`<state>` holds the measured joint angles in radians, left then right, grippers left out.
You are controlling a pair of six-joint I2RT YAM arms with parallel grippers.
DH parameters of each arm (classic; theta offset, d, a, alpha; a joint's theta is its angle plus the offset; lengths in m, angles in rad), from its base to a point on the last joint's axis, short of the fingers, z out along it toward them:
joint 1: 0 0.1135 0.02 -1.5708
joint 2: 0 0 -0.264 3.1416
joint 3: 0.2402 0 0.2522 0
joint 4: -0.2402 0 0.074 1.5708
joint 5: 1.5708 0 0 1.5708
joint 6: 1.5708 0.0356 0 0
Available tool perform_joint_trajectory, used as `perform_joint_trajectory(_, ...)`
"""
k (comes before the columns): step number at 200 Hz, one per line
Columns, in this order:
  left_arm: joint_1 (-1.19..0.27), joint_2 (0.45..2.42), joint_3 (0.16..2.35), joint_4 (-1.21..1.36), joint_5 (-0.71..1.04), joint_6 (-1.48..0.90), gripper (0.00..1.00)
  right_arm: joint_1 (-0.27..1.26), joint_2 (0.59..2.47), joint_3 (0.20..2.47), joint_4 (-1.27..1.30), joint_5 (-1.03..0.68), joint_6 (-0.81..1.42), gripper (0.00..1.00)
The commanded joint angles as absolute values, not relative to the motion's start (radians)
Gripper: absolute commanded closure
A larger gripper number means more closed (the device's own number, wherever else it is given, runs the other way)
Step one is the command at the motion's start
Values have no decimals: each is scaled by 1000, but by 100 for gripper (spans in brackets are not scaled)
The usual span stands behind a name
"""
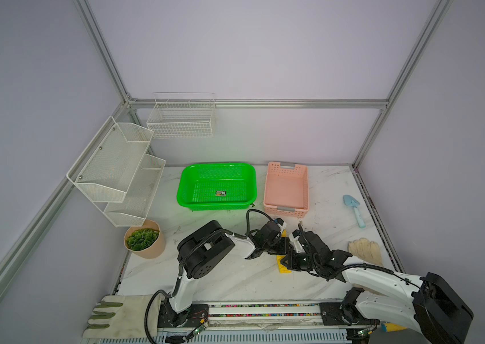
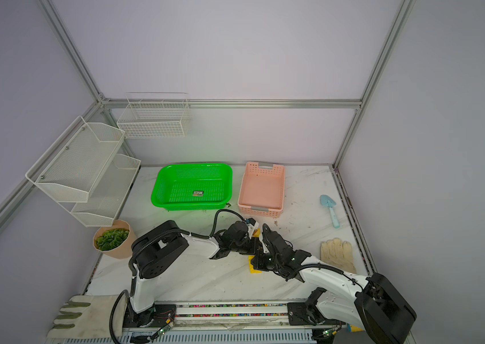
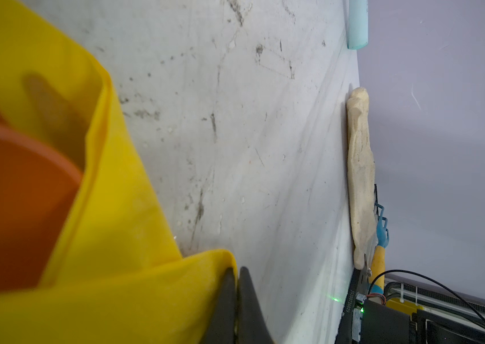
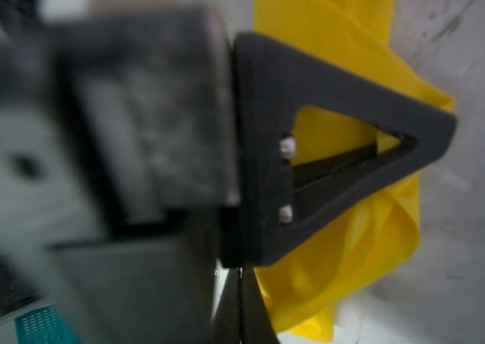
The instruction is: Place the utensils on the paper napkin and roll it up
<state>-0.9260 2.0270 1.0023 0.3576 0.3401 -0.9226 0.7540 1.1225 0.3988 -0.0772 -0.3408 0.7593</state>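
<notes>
The paper napkin (image 1: 283,267) lies on the marble table (image 1: 235,277) in the middle, on the near side of the pink basket (image 1: 268,190) and to the left of the pale glove (image 1: 364,250). In both top views the two arms meet over it and cover most of it. In the left wrist view the yellow sheet is folded up around the utensils (image 3: 12,208), and one orange piece shows inside the fold; which piece it is I cannot tell. The left gripper (image 3: 237,272) has its jaws pressed together, and the edge of the napkin ends right at its tips, so it seems to pinch the paper. The right gripper (image 4: 238,277) also has its jaws closed tight, just beside the yellow roll; I cannot tell if any paper is between them.
</notes>
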Motion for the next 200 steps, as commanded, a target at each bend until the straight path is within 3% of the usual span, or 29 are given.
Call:
perform_joint_trajectory(1, -933, 2054, 1029, 231, 305, -893, 100, 759, 1118, 364, -31, -309, 788, 96)
perform_joint_trajectory(68, -932, 2037, 1039, 207, 312, -874, 100, 758, 1129, 325, -37, -264, 801, 98)
perform_joint_trajectory(110, -926, 1988, 1053, 166, 308, -850, 83, 759, 1171, 295, -15, -258, 814, 99)
perform_joint_trajectory(147, -911, 1931, 1065, 157, 327, -839, 57, 759, 1170, 285, -6, -261, 822, 99)
perform_joint_trajectory(200, -856, 1738, 1049, 66, 283, -797, 44, 759, 1156, 266, 15, -278, 841, 100)
